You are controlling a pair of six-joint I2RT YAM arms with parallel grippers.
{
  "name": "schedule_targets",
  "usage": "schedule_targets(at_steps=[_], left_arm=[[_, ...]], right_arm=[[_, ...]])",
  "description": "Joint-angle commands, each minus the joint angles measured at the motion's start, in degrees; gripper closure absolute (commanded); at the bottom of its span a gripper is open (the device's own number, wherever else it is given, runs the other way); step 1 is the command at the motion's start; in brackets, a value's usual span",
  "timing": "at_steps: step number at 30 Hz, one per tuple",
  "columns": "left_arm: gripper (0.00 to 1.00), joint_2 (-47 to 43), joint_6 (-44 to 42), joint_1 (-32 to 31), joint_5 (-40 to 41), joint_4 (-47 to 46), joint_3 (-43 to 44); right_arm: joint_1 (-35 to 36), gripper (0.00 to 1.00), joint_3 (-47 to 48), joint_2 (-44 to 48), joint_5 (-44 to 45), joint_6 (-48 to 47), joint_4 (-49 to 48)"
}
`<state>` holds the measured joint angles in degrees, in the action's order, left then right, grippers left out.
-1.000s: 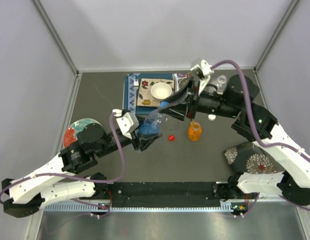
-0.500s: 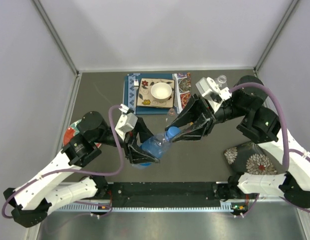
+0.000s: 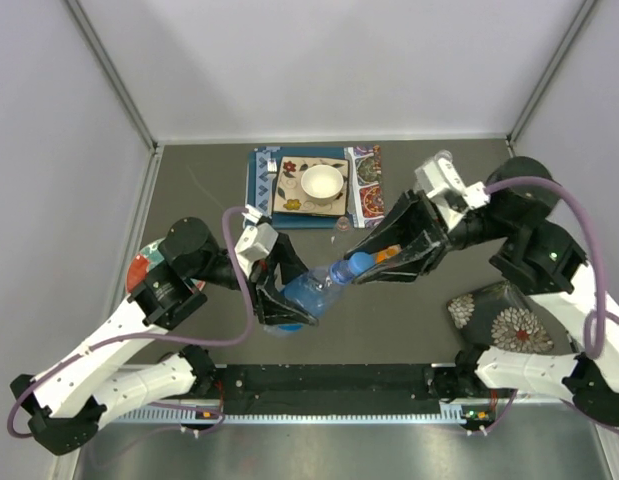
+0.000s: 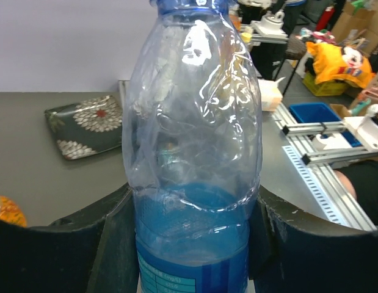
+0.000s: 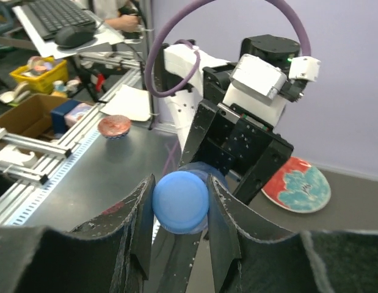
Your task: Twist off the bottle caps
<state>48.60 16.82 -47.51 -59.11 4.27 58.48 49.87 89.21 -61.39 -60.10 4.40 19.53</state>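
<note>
We are looking at the lower centre of the overhead view, where the crumpled clear plastic bottle is hanging tilted above the dark surface, neck pointing right. The left hand is clamped on its lower, blue-labelled body, fingers pressing in from both sides. The right hand is closed round the round blue plastic screw cap, a pad touching each side, and the cap has just come off the neck.

So we are judging this as the pull away after the twist. To do it well, the right wrist should be moving along the line of the neck, not across it, or the pads may be skidding off that smooth rim. The bottle wall is looking thin and dented, so the left hand needs a firm hold low down, where it is stiffest, to keep the body steady. Squeezing harder risks buckling it. Now the thread is free, we should be easing the cap outward from the neck.
</note>
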Motion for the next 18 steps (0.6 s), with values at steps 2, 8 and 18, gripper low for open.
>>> schedule_targets(at_steps=[2, 8, 18], left_arm=[[0.57, -2.28, -5.13, 1.80, 6.02, 3.81, -0.12], [0.57, -6.39, -7.59, 2.07, 17.86, 5.83, -2.40], [0.52, -21.52, -11.01, 2.07, 57.84, 2.59, -7.67]], right_arm=[[-0.21, 1.00, -1.49, 9.86, 19.90, 0.34, -5.89], [-0.21, 1.00, -8.68, 13.92, 41.09, 0.69, -6.27], [2.42, 1.00, -32.59, 13.67, 61.40, 7.11, -6.33]])
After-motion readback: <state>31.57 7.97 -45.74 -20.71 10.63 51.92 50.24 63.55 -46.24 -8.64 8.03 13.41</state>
